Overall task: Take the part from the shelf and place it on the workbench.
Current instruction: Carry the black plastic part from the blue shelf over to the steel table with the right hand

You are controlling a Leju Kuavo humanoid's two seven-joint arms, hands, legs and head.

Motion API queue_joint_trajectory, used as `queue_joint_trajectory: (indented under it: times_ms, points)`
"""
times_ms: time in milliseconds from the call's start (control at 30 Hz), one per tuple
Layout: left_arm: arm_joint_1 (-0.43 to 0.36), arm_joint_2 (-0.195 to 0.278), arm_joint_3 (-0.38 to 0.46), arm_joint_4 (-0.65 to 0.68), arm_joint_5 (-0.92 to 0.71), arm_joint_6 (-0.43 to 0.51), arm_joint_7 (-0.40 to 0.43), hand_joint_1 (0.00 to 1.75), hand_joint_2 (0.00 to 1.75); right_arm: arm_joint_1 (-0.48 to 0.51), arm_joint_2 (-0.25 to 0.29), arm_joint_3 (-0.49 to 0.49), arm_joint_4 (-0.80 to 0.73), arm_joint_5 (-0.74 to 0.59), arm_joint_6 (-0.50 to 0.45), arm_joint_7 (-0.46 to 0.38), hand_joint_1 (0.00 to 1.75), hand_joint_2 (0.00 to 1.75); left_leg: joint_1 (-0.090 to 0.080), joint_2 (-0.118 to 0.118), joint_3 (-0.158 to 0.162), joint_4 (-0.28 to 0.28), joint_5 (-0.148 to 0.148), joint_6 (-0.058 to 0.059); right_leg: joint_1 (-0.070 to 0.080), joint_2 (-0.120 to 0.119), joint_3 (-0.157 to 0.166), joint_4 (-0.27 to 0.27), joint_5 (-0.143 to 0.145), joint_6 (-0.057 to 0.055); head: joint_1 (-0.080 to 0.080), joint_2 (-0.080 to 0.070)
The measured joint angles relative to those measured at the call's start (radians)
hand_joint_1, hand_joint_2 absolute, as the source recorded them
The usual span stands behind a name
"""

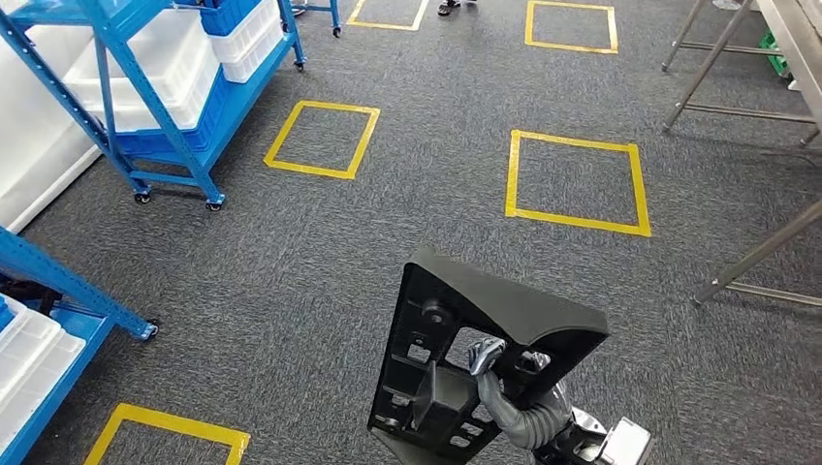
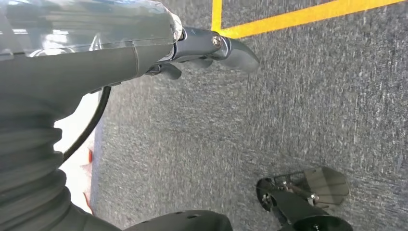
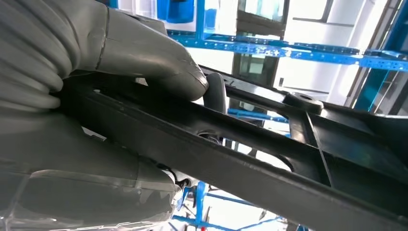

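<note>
Far to the left of the right hand, a blue wheeled shelf (image 1: 160,92) carries white bins (image 1: 174,58); a second blue shelf (image 1: 58,320) stands nearer on that side. The grey carpet (image 1: 291,262) between them is marked with yellow tape squares (image 1: 322,139), one lying ahead of the hand (image 1: 577,182).

The left hand (image 2: 202,53) hangs above the carpet beside a yellow tape line (image 2: 288,17), fingers drawn in, nothing visible in them.

The right hand (image 1: 488,360) holds the part (image 1: 465,334), a black ribbed plastic frame with openings, upright over the carpet; its fingers pass through an opening, the thumb (image 3: 159,62) pressed on a bar of the frame (image 3: 250,144).

To the right of and beyond the hand stand metal table legs (image 1: 737,107).
</note>
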Motion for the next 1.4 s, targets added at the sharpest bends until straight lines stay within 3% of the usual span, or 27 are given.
queue_joint_trajectory:
  times_ms: [67, 133, 167, 200, 233, 267, 333, 400, 467, 533, 600, 667, 700, 733, 800, 867, 900, 967, 1000, 1067, 1133, 1167, 1200, 1233, 1267, 1333, 1400]
  points:
    - [0.0, -0.001, 0.0, 0.0, 0.005, -0.001, 0.015, 0.0, 1.75, 0.0, -0.003, 0.0, -0.006, 0.001, 0.001, -0.003, 1.75, 1.75, 0.003, -0.044, -0.036, 0.084, -0.054, -0.003, 0.0, 0.021, 0.001, -0.002, 0.002, -0.012, 0.0, 0.0]
    - [0.0, -0.001, 0.0, 0.0, 0.006, -0.004, 0.035, 0.0, 1.75, -0.005, -0.004, 0.001, -0.005, -0.003, 0.003, -0.006, 1.75, 1.75, 0.001, -0.079, -0.108, 0.23, -0.116, 0.001, 0.006, 0.043, 0.0, -0.002, 0.003, -0.018, 0.0, 0.0]
    - [0.001, -0.001, 0.0, 0.0, 0.006, -0.007, 0.047, 0.0, 1.75, -0.008, -0.004, 0.001, -0.003, -0.007, 0.005, -0.007, 1.75, 1.75, -0.002, -0.086, -0.135, 0.28, -0.126, 0.006, 0.011, 0.057, 0.001, -0.002, 0.003, -0.02, 0.0, 0.0]
    - [0.004, -0.001, 0.0, 0.0, 0.007, -0.008, 0.058, 0.0, 1.75, -0.011, -0.004, 0.001, -0.001, -0.013, 0.006, -0.008, 1.75, 1.75, -0.004, -0.091, -0.147, 0.294, -0.116, 0.012, 0.015, 0.071, 0.002, -0.002, 0.003, -0.022, 0.0, 0.0]
    - [0.007, -0.001, 0.0, 0.0, 0.008, -0.01, 0.066, 0.0, 1.75, -0.013, -0.004, 0.001, 0.001, -0.018, 0.006, -0.009, 1.75, 1.75, -0.008, -0.097, -0.139, 0.262, -0.084, 0.021, 0.017, 0.086, 0.004, -0.002, 0.003, -0.022, 0.0, 0.0]
    - [0.01, 0.0, 0.001, 0.0, 0.007, -0.011, 0.074, 0.0, 1.75, -0.016, -0.004, 0.001, 0.003, -0.022, 0.007, -0.01, 1.75, 1.75, -0.013, -0.109, -0.114, 0.195, -0.04, 0.031, 0.019, 0.101, 0.006, -0.002, 0.003, -0.023, 0.0, 0.0]
    - [0.014, 0.001, 0.001, 0.0, -0.001, -0.013, 0.085, 0.0, 1.75, -0.02, -0.004, 0.002, 0.006, -0.025, 0.01, -0.009, 1.75, 1.75, -0.021, -0.149, -0.061, 0.06, 0.021, 0.047, 0.019, 0.123, 0.007, -0.002, 0.004, -0.02, 0.0, 0.0]
    - [0.013, 0.002, 0.001, 0.0, 0.002, -0.011, 0.087, 0.0, 1.75, -0.025, -0.004, 0.003, 0.01, -0.028, 0.012, -0.003, 1.75, 1.75, -0.025, -0.17, -0.042, 0.009, 0.031, 0.053, 0.015, 0.14, 0.002, -0.003, 0.008, -0.011, 0.0, 0.0]
    - [0.01, 0.0, 0.001, 0.0, 0.011, -0.006, 0.072, 0.0, 1.75, -0.027, -0.006, 0.003, 0.014, -0.032, 0.014, 0.005, 1.75, 1.75, -0.024, -0.153, -0.036, -0.006, 0.039, 0.058, 0.013, 0.153, -0.002, -0.004, 0.012, 0.001, 0.0, 0.0]
    - [0.01, -0.003, 0.001, 0.0, 0.013, 0.0, 0.047, 0.0, 1.75, -0.031, -0.01, 0.003, 0.018, -0.037, 0.015, 0.007, 1.75, 1.75, -0.02, -0.13, -0.028, -0.026, 0.051, 0.068, 0.017, 0.111, -0.018, 0.027, -0.011, 0.01, 0.0, 0.0]
    - [0.011, -0.005, 0.001, 0.0, 0.012, 0.005, 0.027, 0.0, 1.75, -0.038, -0.014, 0.003, 0.024, -0.04, 0.018, 0.008, 1.75, 1.75, -0.02, -0.104, -0.025, -0.036, 0.056, 0.073, 0.016, 0.052, -0.067, 0.13, -0.073, 0.018, 0.0, 0.0]
    - [0.012, -0.009, 0.001, 0.0, 0.012, 0.006, 0.014, 0.0, 1.75, -0.042, -0.017, 0.002, 0.031, -0.041, 0.017, 0.007, 1.75, 1.75, -0.021, -0.076, -0.026, -0.035, 0.054, 0.073, 0.008, 0.035, -0.12, 0.241, -0.118, 0.029, 0.0, 0.0]
    - [0.012, -0.012, 0.001, 0.0, 0.012, 0.006, 0.011, 0.0, 1.75, -0.042, -0.018, 0.002, 0.034, -0.041, 0.015, 0.006, 1.75, 1.75, -0.02, -0.062, -0.026, -0.034, 0.052, 0.071, 0.004, 0.031, -0.126, 0.254, -0.114, 0.034, 0.0, 0.0]
    - [0.012, -0.015, 0.001, 0.0, 0.011, 0.006, 0.008, 0.0, 1.75, -0.042, -0.02, 0.002, 0.036, -0.039, 0.011, 0.005, 1.75, 1.75, -0.019, -0.05, -0.026, -0.032, 0.05, 0.068, -0.001, 0.026, -0.111, 0.228, -0.092, 0.039, 0.0, 0.0]
    - [0.01, -0.02, 0.001, 0.0, 0.011, 0.005, 0.008, 0.0, 1.75, -0.042, -0.021, 0.002, 0.037, -0.035, 0.004, 0.003, 1.75, 1.75, -0.016, -0.029, -0.024, -0.024, 0.041, 0.059, -0.005, -0.006, -0.039, 0.096, -0.033, 0.044, 0.0, 0.0]
    - [0.007, -0.022, 0.001, 0.0, 0.009, 0.004, 0.013, 0.0, 1.75, -0.044, -0.022, 0.002, 0.036, -0.029, -0.001, 0.001, 1.75, 1.75, -0.018, -0.014, -0.023, -0.013, 0.03, 0.046, -0.002, -0.031, 0.01, 0.003, -0.008, 0.034, 0.0, 0.0]
    - [0.005, -0.023, 0.001, 0.0, 0.008, 0.004, 0.018, 0.0, 1.75, -0.044, -0.022, 0.002, 0.035, -0.026, -0.004, 0.001, 1.75, 1.75, -0.02, -0.007, -0.022, -0.01, 0.026, 0.04, 0.001, -0.032, 0.013, -0.006, -0.012, 0.026, 0.0, 0.0]
    - [0.002, -0.024, 0.001, 0.0, 0.005, 0.002, 0.025, 0.0, 1.75, -0.042, -0.023, 0.001, 0.034, -0.02, -0.011, 0.002, 1.75, 1.75, -0.02, 0.005, -0.017, -0.009, 0.021, 0.029, 0.003, -0.011, 0.012, -0.006, -0.009, 0.012, 0.0, 0.0]
    - [0.001, -0.024, 0.001, 0.0, 0.003, 0.002, 0.027, 0.0, 1.75, -0.041, -0.023, 0.001, 0.032, -0.018, -0.013, 0.002, 1.75, 1.75, -0.018, -0.004, -0.017, -0.003, 0.014, 0.023, 0.001, -0.002, 0.012, -0.008, -0.008, 0.006, 0.0, 0.0]
    - [0.0, -0.024, 0.001, 0.0, 0.002, 0.0, 0.027, 0.0, 1.75, -0.041, -0.024, 0.0, 0.028, -0.016, -0.015, 0.001, 1.75, 1.75, -0.013, -0.046, -0.042, 0.06, -0.03, 0.013, -0.003, 0.016, 0.013, -0.011, -0.005, -0.005, 0.0, 0.0]
    - [-0.006, -0.025, 0.001, 0.0, 0.003, -0.002, 0.026, 0.0, 1.75, -0.041, -0.024, 0.0, 0.027, -0.016, -0.015, 0.001, 1.75, 1.75, -0.011, -0.082, -0.104, 0.201, -0.098, 0.009, 0.0, 0.035, 0.012, -0.011, -0.004, -0.011, 0.0, 0.0]
    - [-0.01, -0.025, 0.001, 0.0, 0.004, -0.002, 0.025, 0.0, 1.75, -0.041, -0.025, 0.0, 0.027, -0.015, -0.015, 0.001, 1.75, 1.75, -0.012, -0.086, -0.132, 0.263, -0.119, 0.01, 0.002, 0.046, 0.012, -0.011, -0.004, -0.012, 0.0, 0.0]
    - [-0.013, -0.025, 0.001, 0.0, 0.004, -0.003, 0.025, 0.0, 1.75, -0.04, -0.025, 0.0, 0.027, -0.015, -0.015, 0.001, 1.75, 1.75, -0.012, -0.087, -0.147, 0.296, -0.121, 0.012, 0.004, 0.059, 0.012, -0.01, -0.003, -0.013, 0.0, 0.0]
    - [-0.014, -0.025, 0.001, 0.0, 0.004, -0.004, 0.026, 0.0, 1.75, -0.04, -0.025, 0.0, 0.027, -0.015, -0.015, 0.001, 1.75, 1.75, -0.012, -0.09, -0.142, 0.284, -0.101, 0.016, 0.006, 0.073, 0.014, -0.01, -0.003, -0.013, 0.0, 0.0]
    - [-0.013, -0.025, 0.001, 0.0, 0.004, -0.004, 0.026, 0.0, 1.75, -0.04, -0.025, 0.0, 0.027, -0.015, -0.015, 0.001, 1.75, 1.75, -0.012, -0.097, -0.118, 0.229, -0.064, 0.021, 0.007, 0.088, 0.016, -0.01, -0.003, -0.013, 0.0, 0.0]
    - [-0.008, -0.025, 0.001, 0.0, 0.003, -0.005, 0.028, 0.0, 1.75, -0.04, -0.025, 0.0, 0.026, -0.015, -0.015, 0.001, 1.75, 1.75, -0.012, -0.141, -0.055, 0.084, 0.004, 0.032, 0.006, 0.116, 0.017, -0.009, -0.001, -0.009, 0.0, 0.0]
    - [-0.006, -0.025, 0.001, 0.0, 0.003, -0.005, 0.028, 0.0, 1.75, -0.041, -0.026, 0.0, 0.026, -0.015, -0.015, 0.001, 1.75, 1.75, -0.014, -0.175, -0.025, 0.006, 0.022, 0.038, 0.003, 0.138, 0.009, -0.009, 0.004, 0.001, 0.0, 0.0]
